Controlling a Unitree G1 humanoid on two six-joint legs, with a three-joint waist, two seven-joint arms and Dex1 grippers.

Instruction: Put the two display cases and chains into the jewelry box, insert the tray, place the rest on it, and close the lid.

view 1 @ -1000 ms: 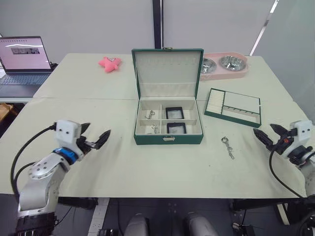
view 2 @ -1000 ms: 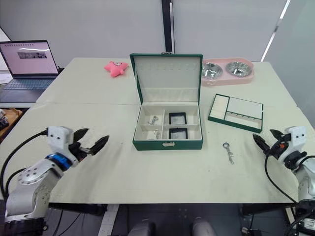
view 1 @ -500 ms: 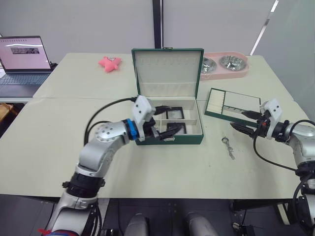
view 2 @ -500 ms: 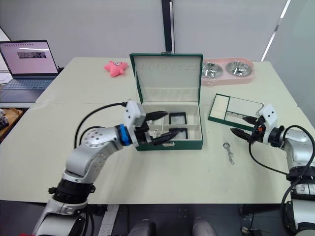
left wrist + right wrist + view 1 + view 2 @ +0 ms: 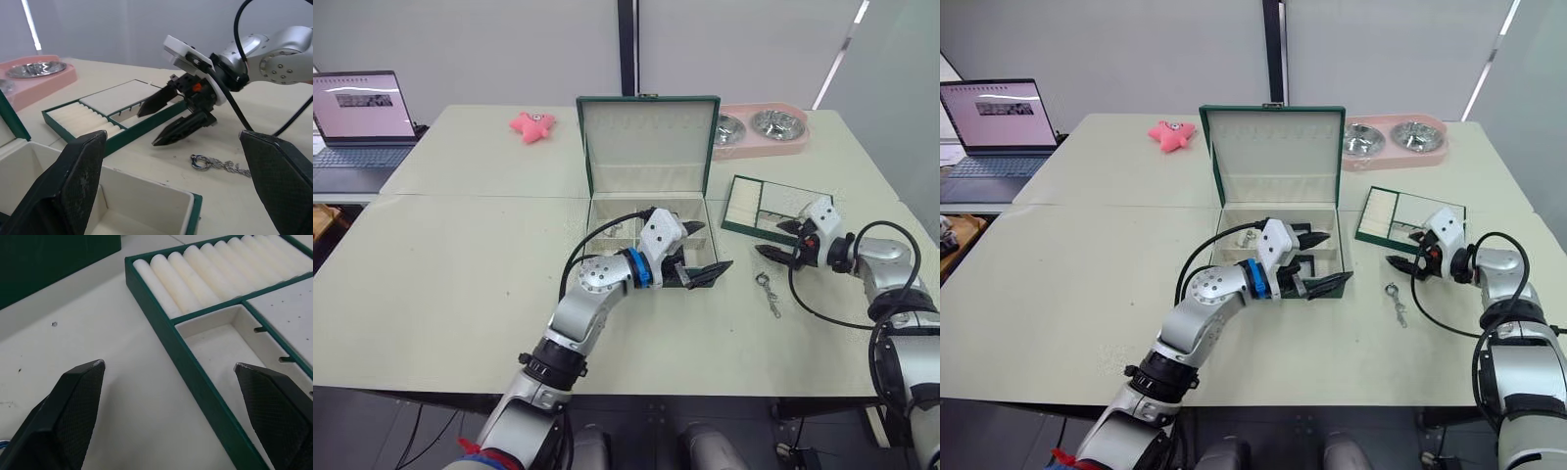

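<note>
Open on a pale matte counter [image 5: 460, 294]: dark green rectangular jewelry box [image 5: 651, 220], hinged lid [image 5: 648, 145] upright with cream lining facing forward, divided cream compartments below. Reaching over the box's front right corner, left gripper [image 5: 1317, 262], black tapered fingers spread wide and holding nothing (one above the compartments, one past the front wall). Partly hidden behind that arm, the dark frame of a display case [image 5: 1304, 264] in the box's right half; a small silver chain [image 5: 1250, 235] in a rear left compartment. To the right of the box, a shallow green-rimmed tray [image 5: 773, 204] with ribbed cream ring rolls [image 5: 195, 279] and a long narrow compartment beside a flat panel, flat on the counter. At the tray's near edge, right gripper [image 5: 776, 239], textured black fingers parted, one over the tray rim and one over bare counter. Between box and right gripper, a thin silver chain with ring clasp [image 5: 767, 292], loose on the counter. Far back: pink double bowl dish [image 5: 759, 130], pink star-shaped toy [image 5: 531, 125], open laptop [image 5: 357, 127].
</note>
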